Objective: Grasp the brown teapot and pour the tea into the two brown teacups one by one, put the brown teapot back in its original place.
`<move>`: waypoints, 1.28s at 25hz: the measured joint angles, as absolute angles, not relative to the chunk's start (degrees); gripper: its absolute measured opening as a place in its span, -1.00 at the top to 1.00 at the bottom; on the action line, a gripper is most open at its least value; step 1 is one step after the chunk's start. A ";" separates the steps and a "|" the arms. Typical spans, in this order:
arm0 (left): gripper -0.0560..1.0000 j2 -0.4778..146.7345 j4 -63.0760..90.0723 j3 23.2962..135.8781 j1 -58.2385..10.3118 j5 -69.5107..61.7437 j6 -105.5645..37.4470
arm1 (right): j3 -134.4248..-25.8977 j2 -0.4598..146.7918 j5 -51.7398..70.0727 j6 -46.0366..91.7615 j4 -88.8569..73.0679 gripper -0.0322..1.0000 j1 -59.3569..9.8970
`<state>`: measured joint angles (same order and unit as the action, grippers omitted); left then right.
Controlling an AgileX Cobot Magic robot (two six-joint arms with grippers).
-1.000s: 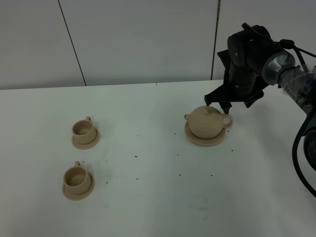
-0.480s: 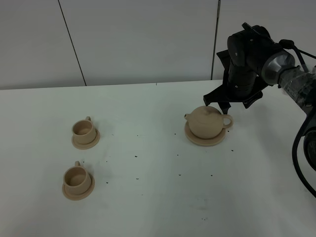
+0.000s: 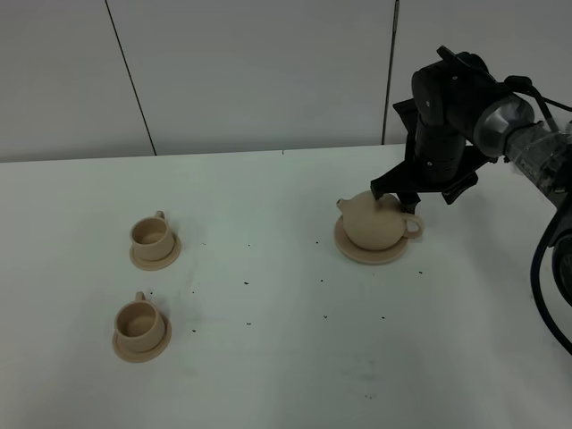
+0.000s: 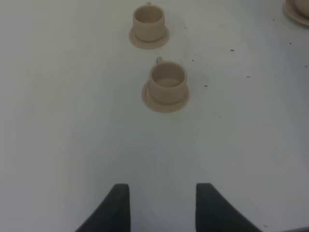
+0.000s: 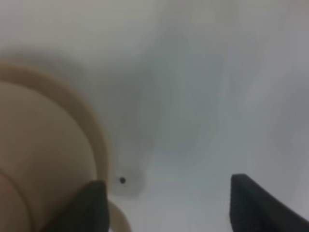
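The brown teapot [image 3: 374, 225] sits on its wide tan saucer [image 3: 368, 253], the original place, right of the table's middle. My right gripper [image 3: 399, 195] hangs open just over the pot's lid and handle side, holding nothing. The right wrist view is blurred: the teapot [image 5: 38, 150] fills one side, and the right gripper [image 5: 169, 203] has one dark fingertip [image 5: 91, 203] against the pot's edge. The two brown teacups [image 3: 151, 233] [image 3: 138, 320] stand on small saucers at the left. My left gripper [image 4: 161, 208] is open above bare table, short of the cups [image 4: 167, 82] [image 4: 149, 21].
The white table [image 3: 286, 375] carries scattered dark specks. A grey panelled wall [image 3: 250, 71] runs behind it. The right arm's cables [image 3: 541, 268] hang at the right edge. A sliver of the teapot saucer [image 4: 298, 9] shows in the left wrist view.
My right gripper has come down and slightly right, now covering the teapot's lid. The cups have not moved, but the teapot has turned a little on its saucer.
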<state>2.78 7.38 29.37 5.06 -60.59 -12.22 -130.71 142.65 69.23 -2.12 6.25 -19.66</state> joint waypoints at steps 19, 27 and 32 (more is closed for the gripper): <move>0.15 2.78 7.38 29.37 5.06 -60.59 -12.22 | -124.89 140.59 69.39 -2.55 5.86 -0.08 -19.66; 0.15 2.78 7.38 29.37 5.06 -60.59 -12.22 | -124.84 140.57 70.24 -2.50 3.73 -0.08 -19.72; 0.15 2.78 7.38 29.37 5.06 -60.59 -12.22 | -124.83 140.57 70.43 -2.45 3.40 -0.08 -19.72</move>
